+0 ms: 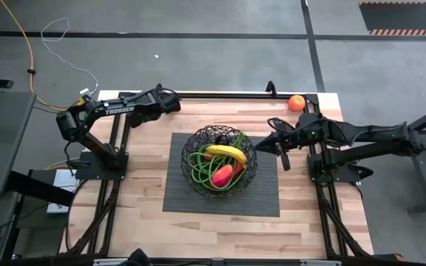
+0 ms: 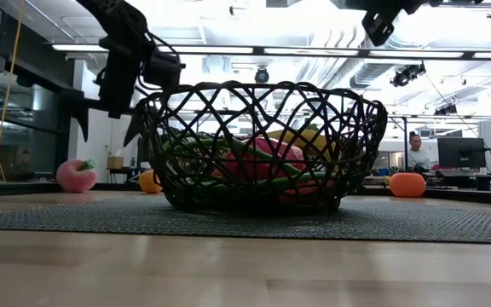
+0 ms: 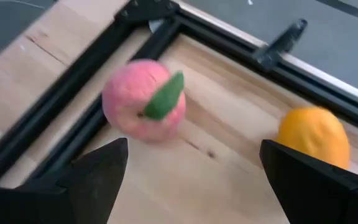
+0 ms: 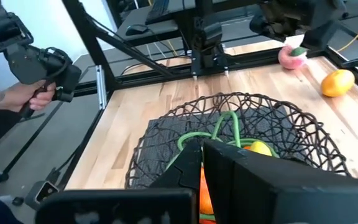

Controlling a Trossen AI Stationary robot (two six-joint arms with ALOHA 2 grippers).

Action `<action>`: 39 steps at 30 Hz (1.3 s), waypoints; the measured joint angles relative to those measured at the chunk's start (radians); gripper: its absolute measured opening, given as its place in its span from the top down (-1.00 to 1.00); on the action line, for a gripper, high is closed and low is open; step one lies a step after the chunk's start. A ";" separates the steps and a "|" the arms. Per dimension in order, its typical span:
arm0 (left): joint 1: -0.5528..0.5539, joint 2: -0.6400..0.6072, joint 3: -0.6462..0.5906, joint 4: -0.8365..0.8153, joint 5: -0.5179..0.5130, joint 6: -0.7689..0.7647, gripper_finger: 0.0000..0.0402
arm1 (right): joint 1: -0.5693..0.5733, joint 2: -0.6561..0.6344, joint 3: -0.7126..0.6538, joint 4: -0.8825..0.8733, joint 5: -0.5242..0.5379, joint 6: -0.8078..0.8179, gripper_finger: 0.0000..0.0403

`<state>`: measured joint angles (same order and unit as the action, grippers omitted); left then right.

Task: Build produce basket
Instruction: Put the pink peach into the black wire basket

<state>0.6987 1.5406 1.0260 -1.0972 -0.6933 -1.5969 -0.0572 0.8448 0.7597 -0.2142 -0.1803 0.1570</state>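
Note:
The black wire basket (image 1: pixel 218 159) stands on a dark ribbed mat (image 1: pixel 261 199) at the table's middle. In it lie a yellow banana (image 1: pixel 226 152), green beans (image 1: pixel 198 166) and a red pepper (image 1: pixel 224 176). A pink peach (image 3: pixel 143 99) and an orange (image 3: pixel 314 134) rest on the wood near the far left corner. My left gripper (image 3: pixel 191 171) hangs open above them, slanting down, touching neither. A second orange (image 1: pixel 296 103) sits at the far right. My right gripper (image 1: pixel 263 145) is shut and empty, raised beside the basket's right rim.
Black frame rails (image 3: pixel 73 81) run along the table's edges beside the peach. A person's hand holding a dark control handle (image 4: pixel 39 74) shows beyond the table in the right wrist view. Bare wood (image 1: pixel 220 233) lies between the mat and the near edge.

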 joint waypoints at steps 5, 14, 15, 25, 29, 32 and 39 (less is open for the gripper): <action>0.022 0.000 0.000 -0.002 -0.003 0.031 -0.77 | -0.038 -0.001 0.000 -0.002 0.000 -0.018 1.00; -0.020 0.000 0.011 -0.001 0.094 -0.078 -0.77 | -0.130 -0.003 0.000 -0.014 -0.138 -0.044 1.00; -0.021 0.000 0.011 0.003 0.092 -0.088 -0.77 | -0.141 -0.003 0.000 -0.014 -0.159 -0.051 1.00; 0.040 0.000 0.011 0.006 0.231 0.025 -0.77 | -0.238 -0.017 0.000 -0.036 -0.244 -0.086 1.00; 0.061 0.000 0.014 0.019 0.219 -0.055 -0.78 | -0.246 -0.022 0.000 -0.036 -0.253 -0.086 1.00; 0.061 0.004 0.032 -0.021 0.140 -0.105 -0.77 | -0.246 -0.022 0.000 -0.037 -0.257 -0.084 1.00; 0.100 0.131 0.092 -0.373 0.060 -0.324 -0.78 | -0.247 -0.022 0.000 -0.037 -0.264 -0.078 1.00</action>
<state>0.7991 1.6713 1.1180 -1.4706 -0.6336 -1.9209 -0.3038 0.8227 0.7597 -0.2508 -0.4442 0.0790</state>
